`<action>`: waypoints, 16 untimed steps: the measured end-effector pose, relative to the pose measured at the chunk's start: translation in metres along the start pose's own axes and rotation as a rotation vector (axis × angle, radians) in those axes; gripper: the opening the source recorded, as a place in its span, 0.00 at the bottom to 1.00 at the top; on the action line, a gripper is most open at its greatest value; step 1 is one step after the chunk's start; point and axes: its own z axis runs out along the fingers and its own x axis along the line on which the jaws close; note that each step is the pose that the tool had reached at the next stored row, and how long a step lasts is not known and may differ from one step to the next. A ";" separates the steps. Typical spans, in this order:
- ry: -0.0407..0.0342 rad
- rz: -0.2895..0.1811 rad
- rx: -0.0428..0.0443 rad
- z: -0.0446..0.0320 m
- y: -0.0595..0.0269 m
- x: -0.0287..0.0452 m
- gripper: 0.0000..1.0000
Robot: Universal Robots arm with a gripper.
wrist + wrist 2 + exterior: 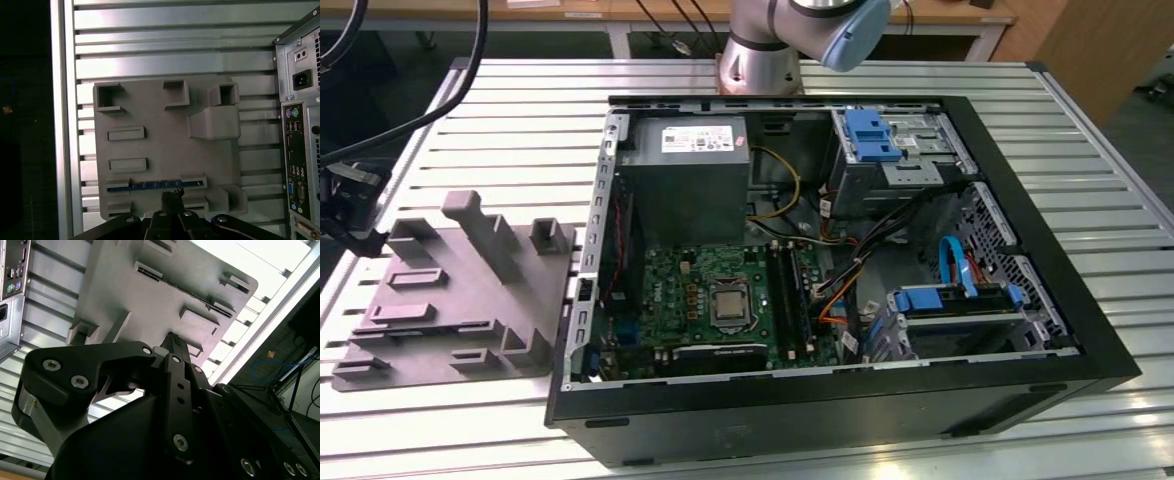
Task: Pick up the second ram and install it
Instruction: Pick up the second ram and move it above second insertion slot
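Note:
In the first wrist view the second ram (155, 184) stands on edge in a slot of the grey holder tray (165, 135), showing as a thin blue strip. My gripper (172, 194) hangs above the tray beside the ram's middle, fingers together and holding nothing. In the second wrist view the ram (190, 294) is a dark line across the tray (135, 300), beyond the gripper (173, 337). In the exterior view the gripper (363, 240) hangs over the tray (447, 300) at the exterior view's left.
The open computer case (841, 400) lies at the exterior view's right of the tray, with the green motherboard (707, 300) and its black slot rails (783, 285) inside. The case's rear ports (297, 150) face the tray. The slatted metal table's edge (62, 125) runs just beyond the tray.

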 end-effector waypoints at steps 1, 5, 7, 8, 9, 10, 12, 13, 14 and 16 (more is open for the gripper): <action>0.0000 0.000 0.0000 0.0000 0.0000 0.0000 0.10; 0.0000 0.000 0.0000 0.0001 0.0000 0.0000 0.10; 0.0000 -0.003 -0.0001 0.0002 -0.0001 0.0000 0.10; 0.0003 -0.011 -0.0004 0.0002 -0.0002 0.0000 0.10; 0.0010 -0.024 -0.0007 0.0003 -0.0002 0.0000 0.10; 0.0019 -0.041 -0.0010 0.0002 -0.0002 0.0000 0.10; 0.0037 -0.077 -0.0019 0.0005 -0.0003 0.0000 0.10; 0.0045 -0.096 -0.0024 0.0007 -0.0003 0.0000 0.10; 0.0053 -0.114 -0.0028 0.0010 -0.0003 0.0000 0.10; 0.0070 -0.150 -0.0037 0.0014 -0.0003 0.0000 0.10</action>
